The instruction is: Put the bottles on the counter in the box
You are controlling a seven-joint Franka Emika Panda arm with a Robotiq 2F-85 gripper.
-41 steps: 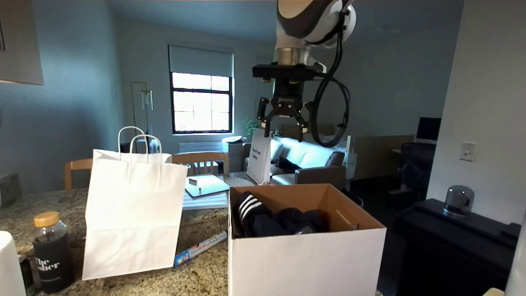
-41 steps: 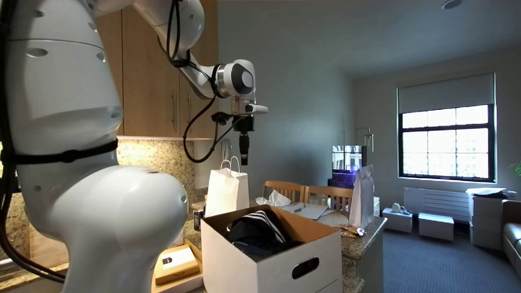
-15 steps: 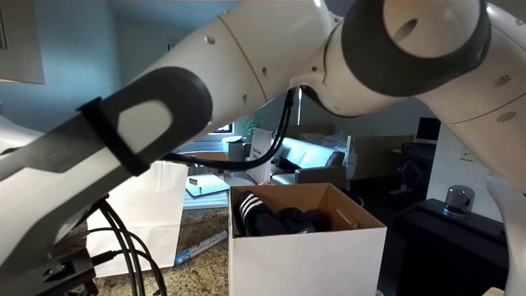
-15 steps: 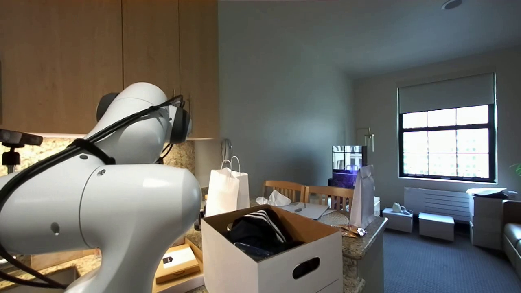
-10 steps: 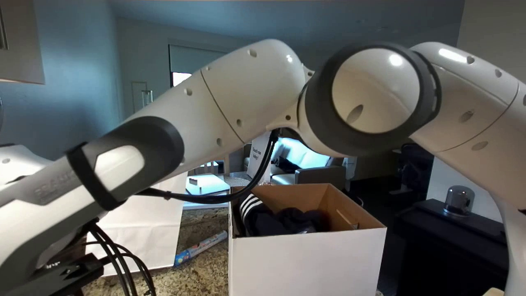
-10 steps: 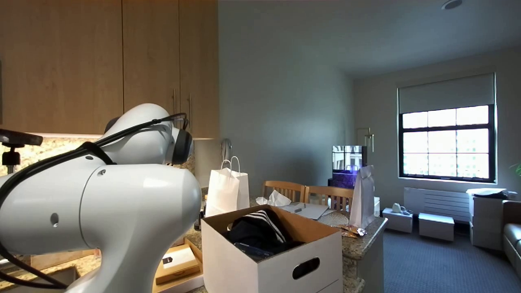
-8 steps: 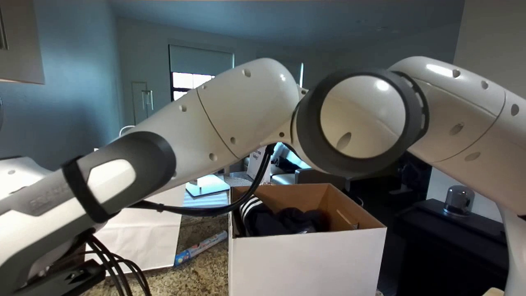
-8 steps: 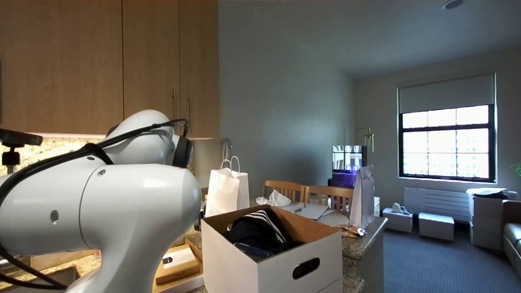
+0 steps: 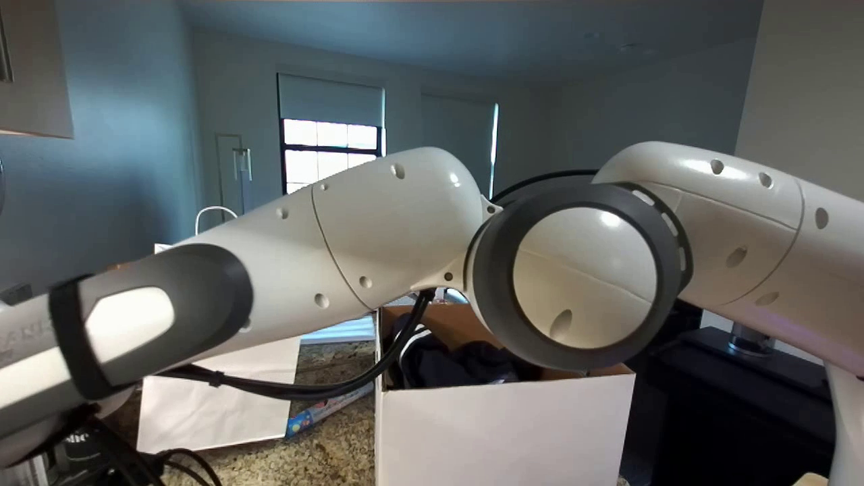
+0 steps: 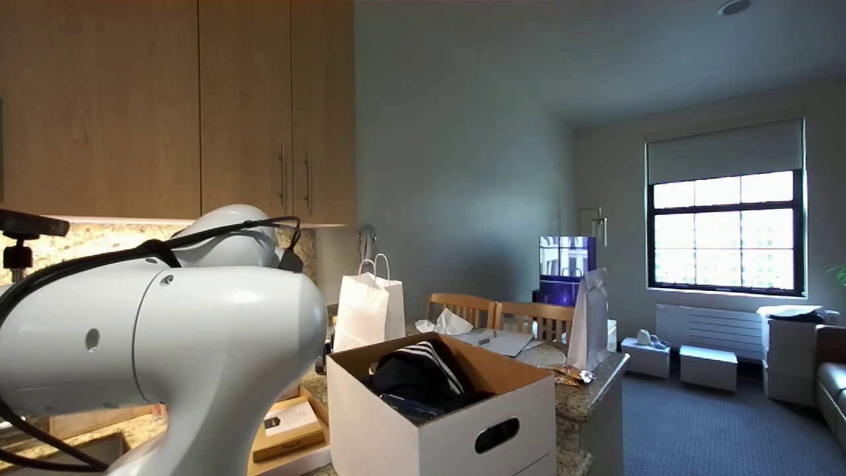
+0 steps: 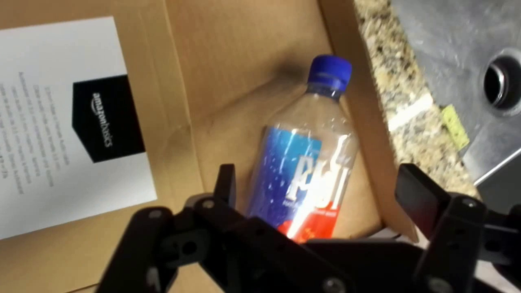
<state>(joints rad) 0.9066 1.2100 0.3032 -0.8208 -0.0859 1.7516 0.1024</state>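
In the wrist view, see at left an amazonbasics carton [image 11: 106, 122], then the gripper [image 11: 321, 186] spread wide, framing a blue-capped Fiji bottle [image 11: 303, 162] lying in a shallow cardboard tray [image 11: 368, 116]. Rightward, note the tray's wall in the way, between bottle and granite counter [image 11: 401, 87], then a steel sink [image 11: 443, 53]. In an exterior view, find the white cardboard box [image 10: 373, 423] just right of the tray, holding dark striped fabric [image 10: 411, 378].

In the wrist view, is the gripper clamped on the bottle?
No, the gripper stands open, with gaps showing on both sides of the bottle.
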